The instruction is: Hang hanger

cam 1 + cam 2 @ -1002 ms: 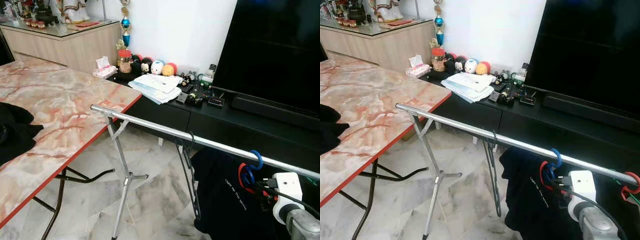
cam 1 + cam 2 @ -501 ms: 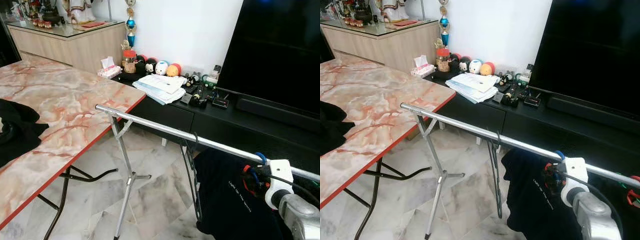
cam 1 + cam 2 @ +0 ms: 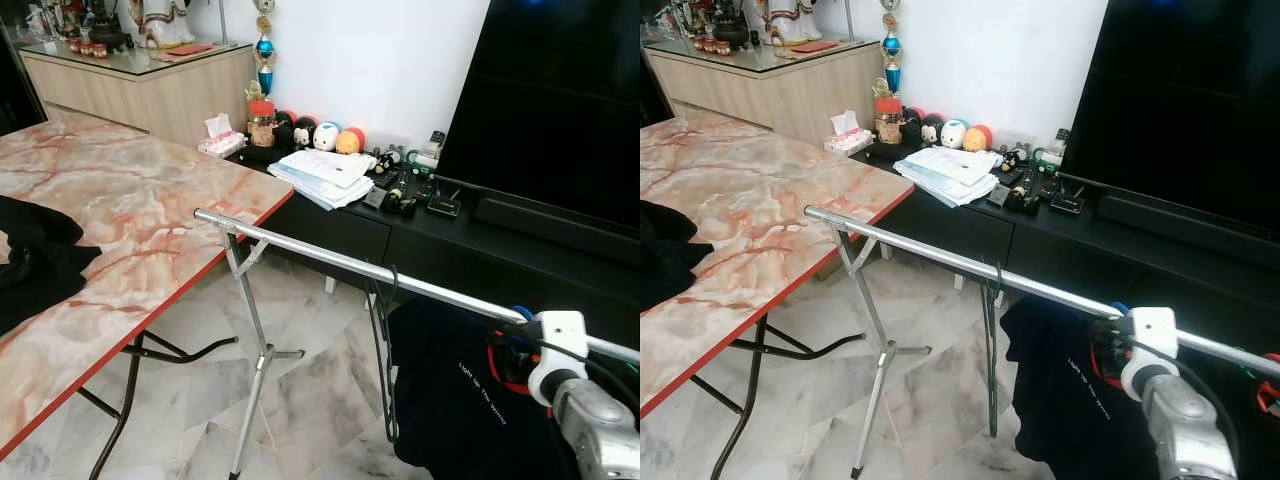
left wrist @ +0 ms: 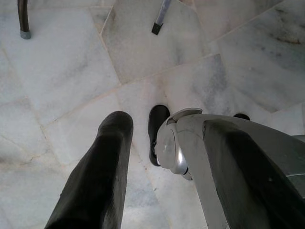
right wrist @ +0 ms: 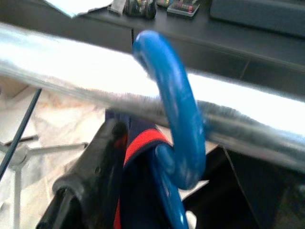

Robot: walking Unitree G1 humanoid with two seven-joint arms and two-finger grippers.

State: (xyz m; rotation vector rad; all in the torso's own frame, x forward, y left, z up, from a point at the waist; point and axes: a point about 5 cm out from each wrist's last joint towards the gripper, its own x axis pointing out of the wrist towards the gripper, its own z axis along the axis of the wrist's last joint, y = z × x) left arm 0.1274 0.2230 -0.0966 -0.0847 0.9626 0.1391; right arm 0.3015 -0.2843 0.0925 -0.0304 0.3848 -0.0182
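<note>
Leftmost, a dark black garment (image 3: 35, 260) lies crumpled on the pink-and-cream marble-patterned desk (image 3: 130, 210) with its red edge. Low beside the robot, the left gripper (image 4: 143, 157) hangs idle over the pale marble floor tiles (image 4: 62, 62), its black jaws standing apart with nothing between them. Next comes the shiny silver metal clothes rail (image 3: 330, 262), running from the desk's corner down toward the right on a folding metal stand (image 3: 255, 350). A thin black wire hanger (image 3: 382, 330) hangs empty from the rail about midway. Beyond it, on the low black TV cabinet (image 3: 420, 250), sit a stack of white papers (image 3: 325, 175) and a row of small round plush toys (image 3: 320, 137), below the large dark television screen (image 3: 560, 100). Further right, the blue plastic hanger (image 5: 174, 119) carrying a black printed T-shirt (image 3: 465, 400) has its hook over the rail. The right gripper (image 5: 124, 191) sits just under that hook, one black finger (image 5: 93, 176) against the shirt's red collar; the blur makes it hard to tell whether its jaws are clamped or loose.
</note>
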